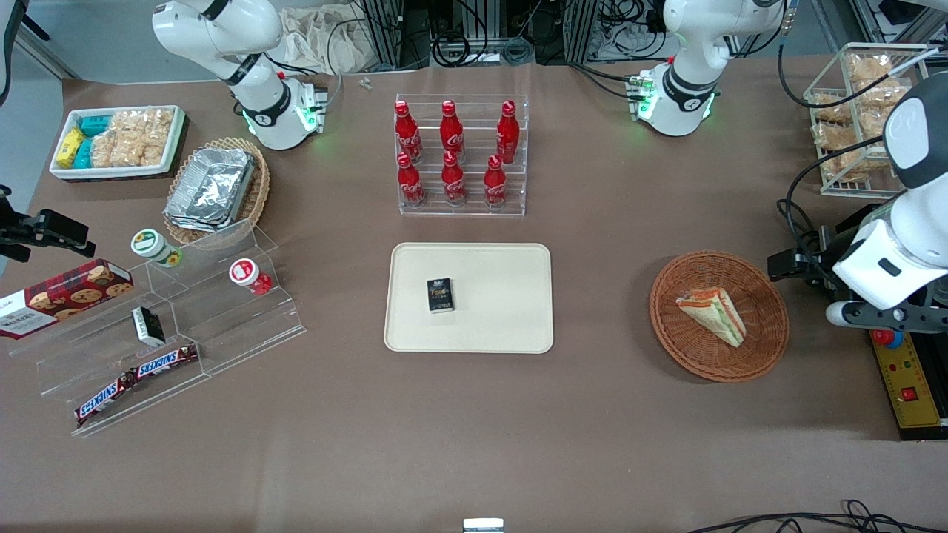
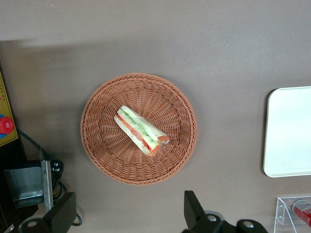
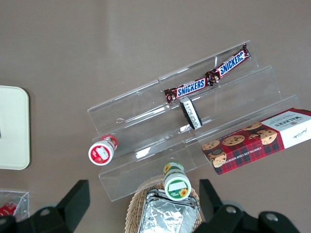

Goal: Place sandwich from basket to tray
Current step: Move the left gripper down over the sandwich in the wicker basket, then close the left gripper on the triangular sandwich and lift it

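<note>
The sandwich (image 1: 712,314) (image 2: 141,130), a pale wedge with red and green filling, lies in the middle of the round reddish-brown basket (image 1: 666,326) (image 2: 97,131). My gripper (image 1: 792,265) (image 2: 129,213) hangs open and empty above the table. It is beside the basket, toward the working arm's end, close to the rim. The cream tray (image 1: 503,326) (image 2: 291,131) lies flat at the table's middle, beside the basket. A small black box (image 1: 440,295) rests on it.
A clear rack of red cola bottles (image 1: 459,155) stands farther from the front camera than the tray. A yellow control box with a red button (image 1: 907,385) (image 2: 5,126) sits at the working arm's end. A wire rack of snacks (image 1: 859,111) stands there too.
</note>
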Tool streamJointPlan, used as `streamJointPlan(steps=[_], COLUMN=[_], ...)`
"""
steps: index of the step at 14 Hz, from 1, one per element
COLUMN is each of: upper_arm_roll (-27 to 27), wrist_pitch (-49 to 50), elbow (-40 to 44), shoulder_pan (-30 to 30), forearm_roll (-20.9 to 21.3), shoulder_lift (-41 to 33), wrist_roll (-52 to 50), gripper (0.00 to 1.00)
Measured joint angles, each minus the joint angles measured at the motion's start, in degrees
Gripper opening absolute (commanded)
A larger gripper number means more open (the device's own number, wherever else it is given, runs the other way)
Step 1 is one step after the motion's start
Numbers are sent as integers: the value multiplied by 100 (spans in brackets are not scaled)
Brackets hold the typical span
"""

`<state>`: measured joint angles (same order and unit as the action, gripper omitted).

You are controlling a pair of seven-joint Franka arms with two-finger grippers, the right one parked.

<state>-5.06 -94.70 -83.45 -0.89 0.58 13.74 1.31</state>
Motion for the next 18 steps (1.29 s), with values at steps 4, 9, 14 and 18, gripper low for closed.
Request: streamJointPlan(steps=[4, 9, 14, 18], upper_arm_roll=[0, 27, 35, 49], wrist_pitch=[12, 13, -1523, -2891], elbow=[0, -161, -1365, -2302], shoulder_pan=[-1, -23, -26, -83], forearm_roll=[0, 1, 255, 273], shoulder_lift=[17, 62, 124, 407], wrist_roll=[0, -1317, -3953, -5898], gripper=[100, 100, 100, 100])
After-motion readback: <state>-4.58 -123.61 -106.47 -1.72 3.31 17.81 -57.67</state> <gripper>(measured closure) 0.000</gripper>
